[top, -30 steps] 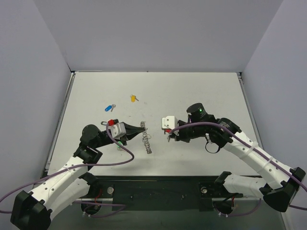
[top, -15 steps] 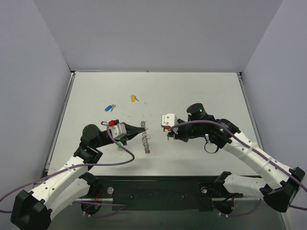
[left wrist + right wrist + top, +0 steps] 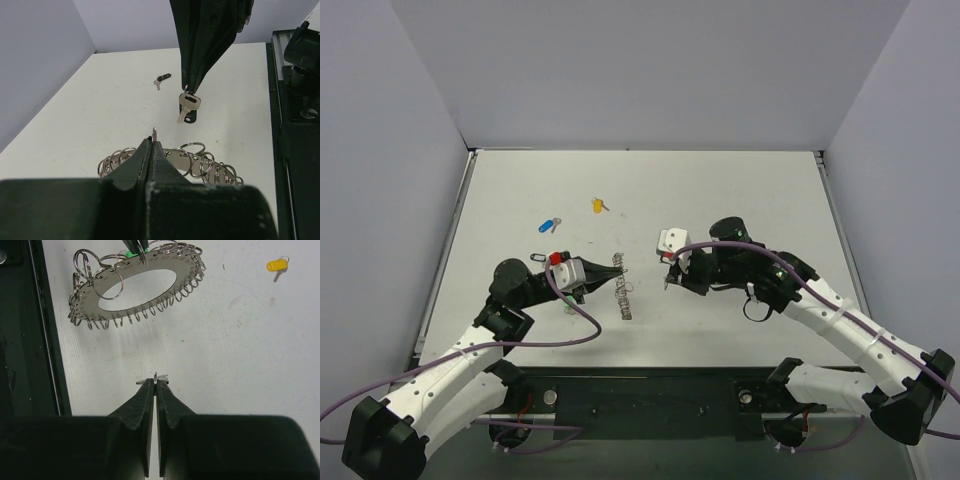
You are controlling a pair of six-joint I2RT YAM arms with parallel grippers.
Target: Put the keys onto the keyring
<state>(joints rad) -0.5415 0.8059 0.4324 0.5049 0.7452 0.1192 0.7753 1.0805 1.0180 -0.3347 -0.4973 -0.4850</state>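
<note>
The keyring (image 3: 624, 291), a flat silver band edged with small split rings, hangs tilted above the table from my left gripper (image 3: 610, 276). That gripper (image 3: 152, 143) is shut on one of the small rings, and the band (image 3: 200, 165) spreads out behind the fingers. To the right, my right gripper (image 3: 667, 283) is shut on the little ring of a silver key (image 3: 189, 103), which dangles below its fingertips (image 3: 192, 75). From the right wrist, the gripper (image 3: 156, 382) points at the keyring (image 3: 170, 265). Yellow (image 3: 599, 205) and blue (image 3: 550, 225) keys lie on the table.
A green key (image 3: 131, 253) lies under the left gripper, beyond the keyring. A small dark key (image 3: 162, 78) rests on the table farther off. The black mounting rail (image 3: 640, 395) runs along the near edge. Grey walls enclose the white table (image 3: 740, 190).
My right gripper has turned a little with its key. The left gripper and the keyring have barely shifted.
</note>
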